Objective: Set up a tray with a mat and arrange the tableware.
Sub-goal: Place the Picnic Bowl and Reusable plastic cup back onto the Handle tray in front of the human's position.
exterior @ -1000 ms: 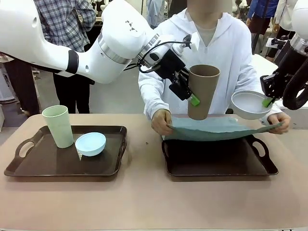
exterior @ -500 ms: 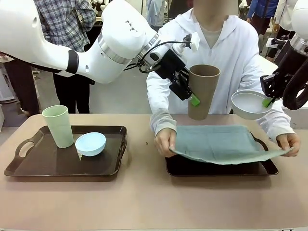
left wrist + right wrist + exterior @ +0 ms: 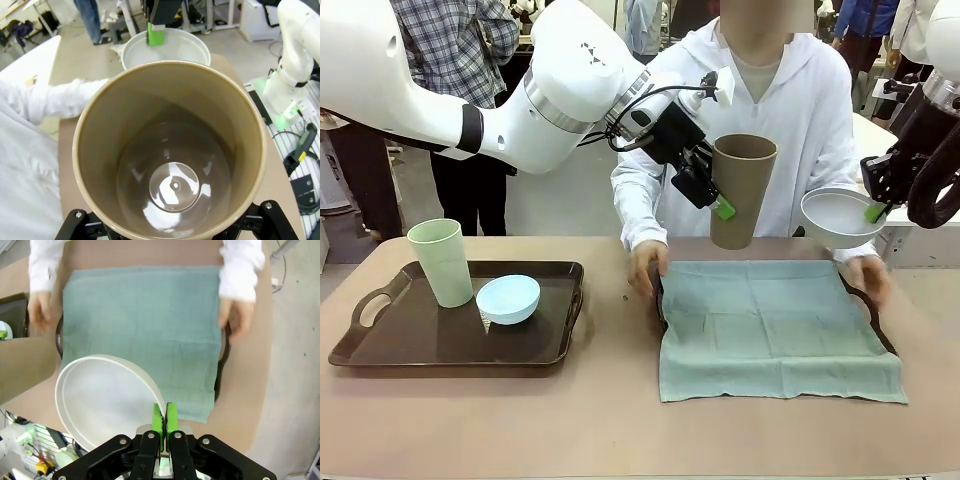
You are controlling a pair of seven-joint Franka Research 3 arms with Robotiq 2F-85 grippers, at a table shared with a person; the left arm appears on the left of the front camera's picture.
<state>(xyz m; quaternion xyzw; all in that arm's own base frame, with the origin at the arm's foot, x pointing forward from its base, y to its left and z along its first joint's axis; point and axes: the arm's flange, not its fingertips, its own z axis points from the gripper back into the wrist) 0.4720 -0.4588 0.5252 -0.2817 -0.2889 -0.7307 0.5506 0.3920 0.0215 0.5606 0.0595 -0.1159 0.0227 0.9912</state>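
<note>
The mat [image 3: 775, 325] is the item that has changed. A second ago the person held it in the air above the right tray [image 3: 660, 300]; now it lies spread flat over that tray. Its near edge overhangs the tray's front rim and rests on the desk [image 3: 620, 420]. The person's hands [image 3: 645, 270] are at the far corners, apparently still settling it.

Note that neither arm has moved in that second:
- The left jaws stay spread wide around the wall of the brown cup [image 3: 742, 190], holding it upright in the air above the mat's far edge.
- The right jaws stay pressed together on the rim of the white bowl [image 3: 840, 217], holding it aloft beside the mat's far right corner.
- The pale green cup [image 3: 440, 262] and the light blue bowl [image 3: 508, 298] stand side by side on the left tray [image 3: 380, 345], untouched.

Assessment: the mat step looks all but complete, so you may judge the arranging step open. Two concerns. The overhanging near edge suggests the mat is not squared to the tray. The person's hands are close to where the cup and bowl would come down, so wait until they are clear.
</note>
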